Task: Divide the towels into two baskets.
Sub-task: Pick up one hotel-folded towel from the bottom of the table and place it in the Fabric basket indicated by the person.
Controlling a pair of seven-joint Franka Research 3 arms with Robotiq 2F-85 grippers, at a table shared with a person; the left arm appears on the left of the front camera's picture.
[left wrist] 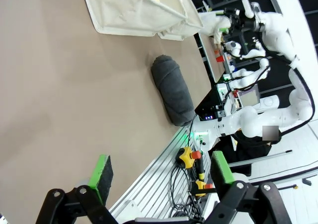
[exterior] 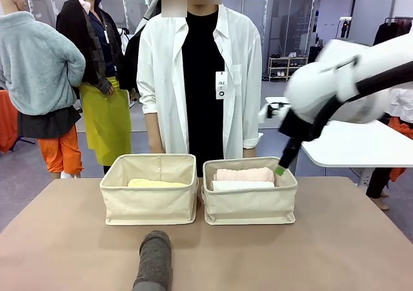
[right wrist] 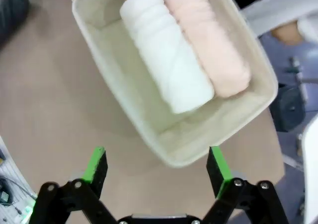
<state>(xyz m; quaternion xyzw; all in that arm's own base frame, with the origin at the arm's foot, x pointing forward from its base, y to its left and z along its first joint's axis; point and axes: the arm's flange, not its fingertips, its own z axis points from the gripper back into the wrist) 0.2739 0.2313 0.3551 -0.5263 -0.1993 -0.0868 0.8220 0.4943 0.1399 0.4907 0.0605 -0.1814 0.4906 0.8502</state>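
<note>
- Three of the four rolled towels are binned. The pale yellow towel point(exterior: 155, 182) lies alone in the left basket point(exterior: 148, 207). The white towel point(right wrist: 166, 60) and the pale pink towel point(right wrist: 208, 45) lie side by side, touching, in the right basket point(right wrist: 124, 85).
- One remains out: the dark grey towel point(left wrist: 173, 87) lies on the bare counter point(left wrist: 59, 95). It is ahead of the left fingers point(left wrist: 103, 170) and well apart from them, between them and the baskets.
- By the look of it, setting the grey roll beside the yellow one would make two and two and finish the job.
- The right fingers point(right wrist: 98, 163) stand spread wide and empty above the right end of the right basket. The white roll is just beyond their tips and the pink one is beyond that.
- The left fingers are likewise spread wide and grip nothing, well above the counter's near edge.
- The count: four towels (one yellow, one grey, one pink, one white), two matching cream baskets and two sets of fingers. One person point(exterior: 203, 78) in a white shirt stands behind the baskets on the far side of the counter.
</note>
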